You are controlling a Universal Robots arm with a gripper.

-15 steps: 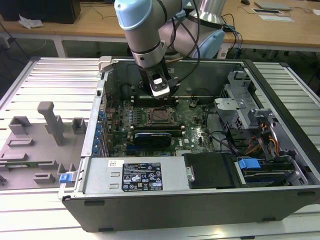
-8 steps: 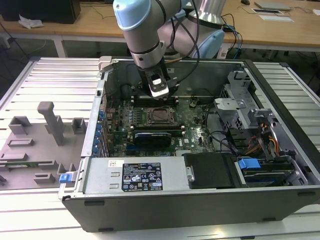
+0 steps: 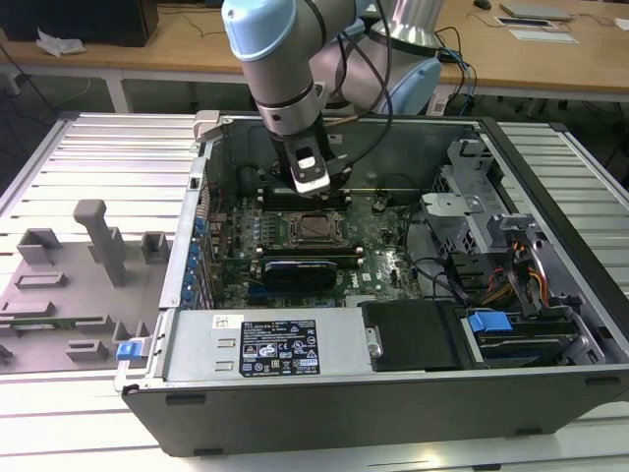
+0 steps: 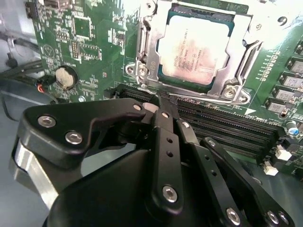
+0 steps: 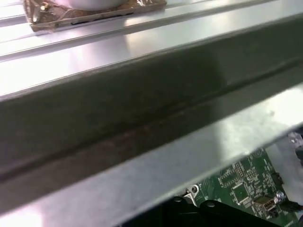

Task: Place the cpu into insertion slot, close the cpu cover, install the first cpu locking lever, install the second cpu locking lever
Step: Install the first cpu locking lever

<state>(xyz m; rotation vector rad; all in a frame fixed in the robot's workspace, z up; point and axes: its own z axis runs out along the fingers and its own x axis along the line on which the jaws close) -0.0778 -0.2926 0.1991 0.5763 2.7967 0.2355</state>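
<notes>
Already the cpu (image 4: 196, 49) sits in the insertion slot (image 4: 166, 78), silver top up, with the cpu cover (image 4: 239, 64) closed down flat around it as a metal frame. Claw (image 4: 163, 105) hangs just over the slot's edge by the black memory slots (image 4: 227, 127); fingers pressed together, gripping nothing. Exterior view: claw (image 3: 316, 185) low inside the open computer case (image 3: 393, 393), above the green motherboard (image 3: 383, 258), cpu (image 3: 314, 228) just beside it.

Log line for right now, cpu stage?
cpu: seated in insertion slot | cpu cover: down over it | gripper: shut, empty, tips at cover edge
</notes>
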